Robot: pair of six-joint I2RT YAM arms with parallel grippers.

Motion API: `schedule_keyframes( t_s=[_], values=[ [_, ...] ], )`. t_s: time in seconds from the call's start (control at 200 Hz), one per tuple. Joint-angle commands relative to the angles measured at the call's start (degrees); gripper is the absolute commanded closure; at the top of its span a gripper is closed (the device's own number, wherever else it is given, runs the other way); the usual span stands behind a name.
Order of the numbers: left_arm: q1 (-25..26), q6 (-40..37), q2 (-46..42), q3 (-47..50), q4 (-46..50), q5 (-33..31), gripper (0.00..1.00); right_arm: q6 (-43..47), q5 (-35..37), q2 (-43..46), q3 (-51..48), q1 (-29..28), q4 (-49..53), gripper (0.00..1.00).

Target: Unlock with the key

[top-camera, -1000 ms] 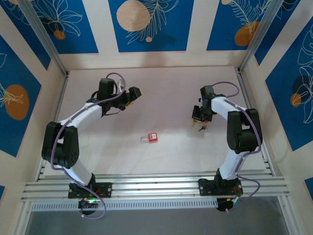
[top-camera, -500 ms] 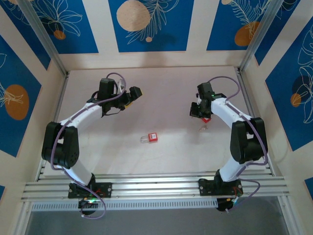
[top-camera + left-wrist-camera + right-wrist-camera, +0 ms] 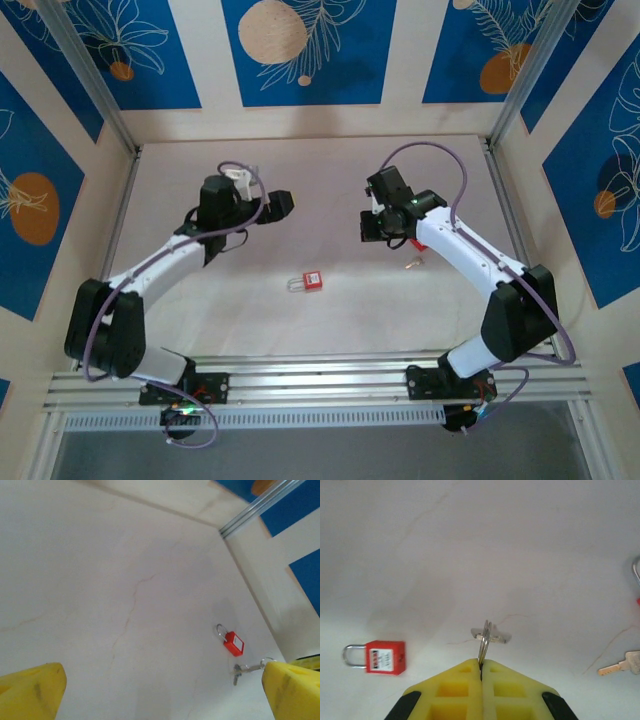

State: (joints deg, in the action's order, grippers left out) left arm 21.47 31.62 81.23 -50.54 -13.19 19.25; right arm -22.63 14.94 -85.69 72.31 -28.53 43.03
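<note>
A small red padlock (image 3: 312, 282) with a silver shackle lies flat near the middle of the white table, also seen as the padlock (image 3: 385, 656) and the padlock (image 3: 233, 642). My right gripper (image 3: 373, 226) hovers up and to the right of it. That right gripper (image 3: 481, 662) is shut on a metal ring from which the key (image 3: 491, 635) hangs just past the yellow fingertips. My left gripper (image 3: 281, 204) is up and to the left of the padlock. In the left wrist view the left gripper (image 3: 165, 700) is open and holds nothing.
A loose key (image 3: 413, 263) lies on the table right of the padlock, also seen as the loose key (image 3: 621, 665) and the loose key (image 3: 247, 669). A silver loop (image 3: 636, 575) pokes in at the right wrist view's edge. Walls enclose the table.
My right arm has swung left toward the table's centre, carrying the key off the table. My left arm has shifted slightly toward the near edge, and its jaws have widened a little.
</note>
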Motion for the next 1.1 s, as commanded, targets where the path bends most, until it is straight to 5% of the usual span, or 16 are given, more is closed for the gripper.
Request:
schedule_keyframes(
  t_s=[0.0,0.22,0.4,0.555,1.096],
  values=[
    [1.0,-5.2,-3.9,5.4,-15.8,-3.0,0.0,-0.8,0.9,2.8,3.2,-2.3,3.4,0.98],
    [4.3,-17.9,-6.9,6.5,-17.7,7.2,0.04,-0.5,-0.2,5.4,6.9,-5.7,5.3,0.98],
    [14.6,-35.1,-9.2,7.1,-8.5,3.6,0.13,0.8,-0.8,6.1,9.1,-5.9,6.6,0.98],
    [21.9,-45.3,-9.3,11.2,-10.9,-0.7,0.17,0.5,-2.6,7.8,9.8,-6.5,6.7,0.98],
    [23.4,-46.0,-7.2,15.4,-20.5,-0.8,0.29,-3.5,-8.4,13.9,7.6,-12.4,4.2,0.98]
  ],
)
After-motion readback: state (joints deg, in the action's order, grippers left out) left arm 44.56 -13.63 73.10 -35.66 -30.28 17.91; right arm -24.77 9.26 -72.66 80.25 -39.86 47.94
